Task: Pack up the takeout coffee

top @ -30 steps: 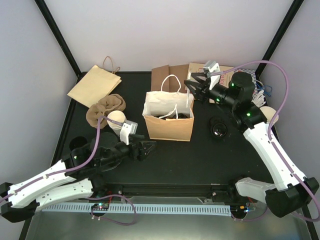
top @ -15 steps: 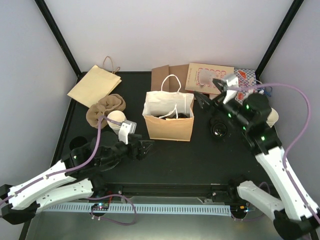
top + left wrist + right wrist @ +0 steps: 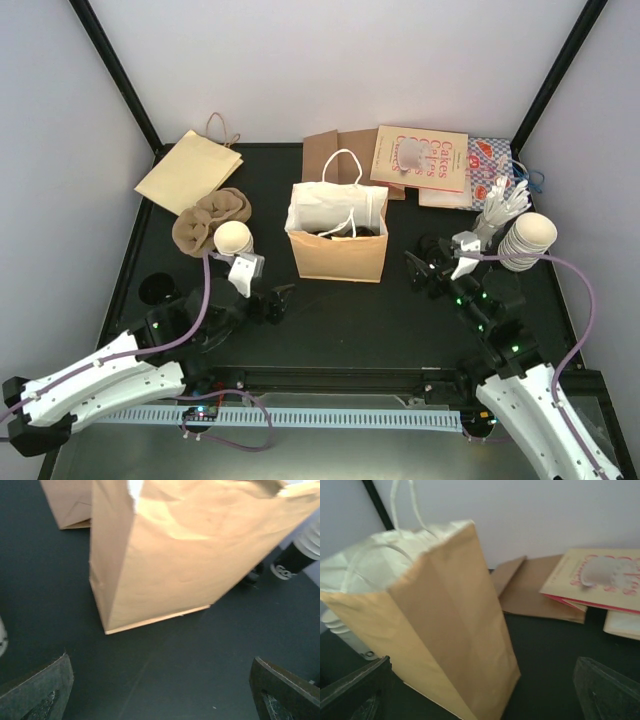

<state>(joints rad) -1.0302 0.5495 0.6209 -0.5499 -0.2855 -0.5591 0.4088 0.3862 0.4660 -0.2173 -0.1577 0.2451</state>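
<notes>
A second ago the right tool [image 3: 422, 268] was up at the far right rim of the tall tan paper bag with white cord handles [image 3: 338, 258]. Now it has let go and swung back down to well above the black tabletop [image 3: 340, 325], just right of the bag, with its jaws spread wide and nothing between them. The left tool [image 3: 278, 303] has drawn back a little toward its base. It is likewise released and empty, facing the bag's near left corner.

The bag stands upright on its own. Low in its mouth I can see a dark round shape [image 3: 350, 232], which I take for the black lid on the small white paper cup. If so, the takeout coffee is already inside. With both arms backing off, the packing looks done or nearly so.
</notes>
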